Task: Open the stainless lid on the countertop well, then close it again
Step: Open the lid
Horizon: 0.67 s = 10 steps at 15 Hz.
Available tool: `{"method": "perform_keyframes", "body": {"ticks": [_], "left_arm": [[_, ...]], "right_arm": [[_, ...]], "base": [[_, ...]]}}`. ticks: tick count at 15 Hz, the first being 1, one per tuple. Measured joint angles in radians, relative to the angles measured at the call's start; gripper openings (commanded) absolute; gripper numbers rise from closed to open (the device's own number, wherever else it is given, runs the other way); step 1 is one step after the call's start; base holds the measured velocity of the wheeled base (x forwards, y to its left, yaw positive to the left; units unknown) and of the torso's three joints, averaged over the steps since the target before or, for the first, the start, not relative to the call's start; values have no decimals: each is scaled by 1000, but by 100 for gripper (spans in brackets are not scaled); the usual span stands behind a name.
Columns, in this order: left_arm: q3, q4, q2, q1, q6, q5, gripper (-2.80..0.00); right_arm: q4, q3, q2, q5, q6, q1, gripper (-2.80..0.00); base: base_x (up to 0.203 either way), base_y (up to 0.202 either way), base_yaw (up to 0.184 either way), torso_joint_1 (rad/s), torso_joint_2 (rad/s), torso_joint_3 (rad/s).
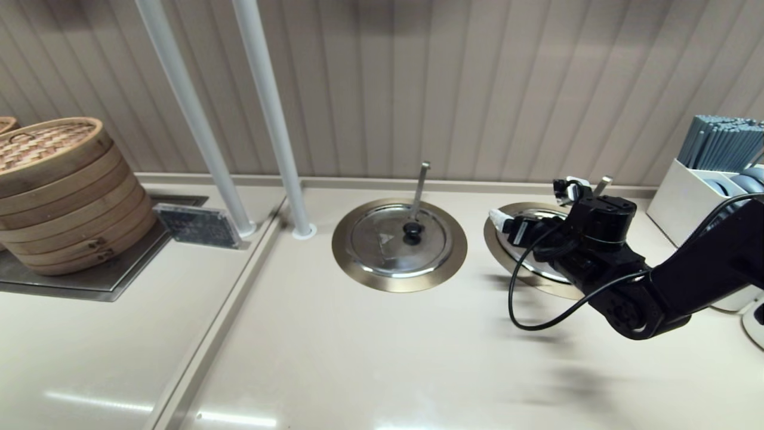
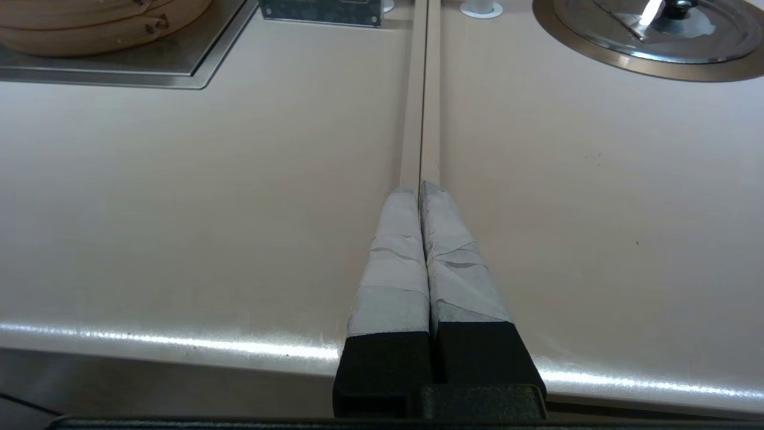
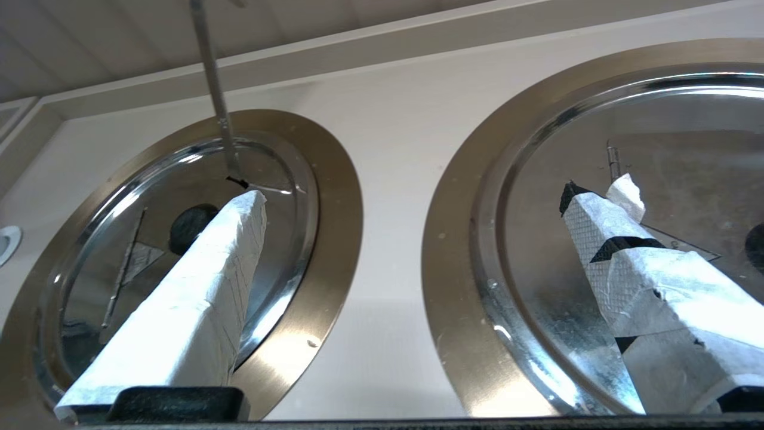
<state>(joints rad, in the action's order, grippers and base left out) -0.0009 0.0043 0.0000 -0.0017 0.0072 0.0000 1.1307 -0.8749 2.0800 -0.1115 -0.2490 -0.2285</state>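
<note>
The stainless lid point(image 3: 656, 179) lies flat in the countertop well's brass-coloured ring point(image 3: 453, 239), so the dark opening is hidden. Its black knob point(image 3: 757, 246) shows at the picture's edge. In the head view the lid point(image 1: 546, 214) is largely covered by my right arm, with the slanted pale-tipped handle point(image 1: 604, 183) behind it. My right gripper point(image 1: 534, 206) hovers open just above the lid's left part. One of its fingers point(image 3: 603, 239) is over the lid, the other is towards the twin lid, and nothing is between them. My left gripper point(image 2: 421, 188) is shut over the counter's seam near the front edge.
The twin lid point(image 1: 399, 239) with its upright handle point(image 1: 421, 185) sits at centre. Bamboo steamers point(image 1: 59, 191) stand at far left beside a dark plaque point(image 1: 197, 226). Two white poles point(image 1: 268, 119) rise behind. A white holder of grey sticks point(image 1: 710, 179) stands at far right.
</note>
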Motion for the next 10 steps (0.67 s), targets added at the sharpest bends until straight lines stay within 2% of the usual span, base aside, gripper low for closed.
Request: {"method": "perform_keyframes", "body": {"ticks": [4, 8, 10], "left_arm": [[0, 0, 0, 0, 1, 0, -280], [0, 0, 0, 0, 1, 0, -280], [0, 0, 0, 0, 0, 0, -280]], "right_arm": [[0, 10, -33, -13, 6, 2, 0], [2, -70, 48, -59, 107, 130, 0], [0, -135, 104, -77, 131, 198, 0]], "base": [[0, 0, 0, 0, 0, 0], [0, 0, 0, 0, 0, 0], [0, 0, 0, 0, 0, 0]]}}
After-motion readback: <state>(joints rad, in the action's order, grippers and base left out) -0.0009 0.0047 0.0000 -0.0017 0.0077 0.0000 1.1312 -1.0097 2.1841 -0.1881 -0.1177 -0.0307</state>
